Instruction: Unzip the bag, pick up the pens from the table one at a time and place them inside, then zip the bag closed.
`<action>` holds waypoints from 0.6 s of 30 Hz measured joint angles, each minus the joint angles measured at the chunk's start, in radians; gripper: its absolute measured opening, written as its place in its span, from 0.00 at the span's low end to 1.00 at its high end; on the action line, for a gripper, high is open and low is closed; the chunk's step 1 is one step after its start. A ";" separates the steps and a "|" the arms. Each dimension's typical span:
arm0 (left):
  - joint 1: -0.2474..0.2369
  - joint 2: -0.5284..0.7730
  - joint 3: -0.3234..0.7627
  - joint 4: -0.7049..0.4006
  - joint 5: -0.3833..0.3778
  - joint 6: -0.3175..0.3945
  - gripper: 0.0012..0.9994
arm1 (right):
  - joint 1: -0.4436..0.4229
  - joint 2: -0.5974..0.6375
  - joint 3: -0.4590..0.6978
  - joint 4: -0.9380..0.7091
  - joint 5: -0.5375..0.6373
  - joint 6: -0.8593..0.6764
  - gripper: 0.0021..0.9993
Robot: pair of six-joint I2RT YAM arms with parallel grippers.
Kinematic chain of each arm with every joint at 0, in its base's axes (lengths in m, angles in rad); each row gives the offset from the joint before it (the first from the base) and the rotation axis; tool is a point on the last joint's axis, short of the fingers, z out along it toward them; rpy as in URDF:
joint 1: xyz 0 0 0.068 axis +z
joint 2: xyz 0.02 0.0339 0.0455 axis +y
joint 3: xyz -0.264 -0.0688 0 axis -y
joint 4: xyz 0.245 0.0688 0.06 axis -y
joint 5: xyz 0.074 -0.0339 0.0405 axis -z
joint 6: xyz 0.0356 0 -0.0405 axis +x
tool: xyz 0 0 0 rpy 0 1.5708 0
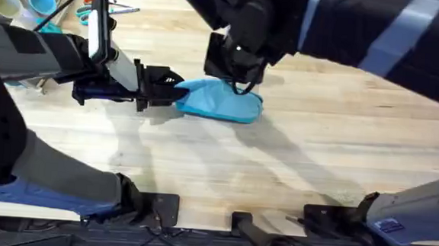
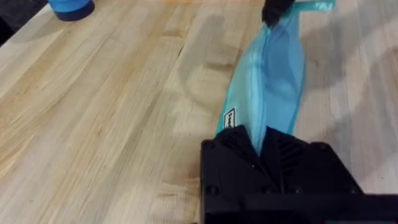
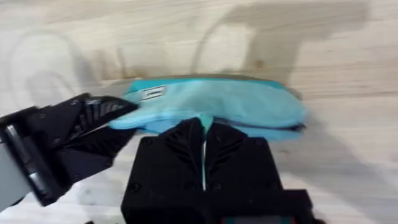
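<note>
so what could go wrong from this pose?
1. The left gripper pinches only the bag's end fabric; a hard pull could slip it free.
2. The right gripper holds a thin teal strip, probably the zipper pull; it may slip out.
3. Both arms crowd the bag, so the grippers could collide.

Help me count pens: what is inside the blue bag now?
Cannot tell: the bag is held above the table, its fabric hiding any contents. The left claw and right claw pinch it.

A craft or office workbench: plank table [image 1: 318, 137], cups [image 1: 24, 4], scissors [image 1: 97, 1].
</note>
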 joint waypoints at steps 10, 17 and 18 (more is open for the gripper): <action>-0.003 0.000 0.000 -0.002 -0.002 0.000 0.04 | -0.091 -0.013 0.000 -0.156 0.031 -0.007 0.03; -0.004 0.000 -0.001 -0.003 -0.002 0.000 0.04 | -0.139 -0.013 0.000 -0.214 0.029 -0.008 0.03; -0.005 0.000 -0.001 -0.003 -0.002 0.000 0.04 | -0.145 -0.013 0.000 -0.220 0.026 -0.008 0.03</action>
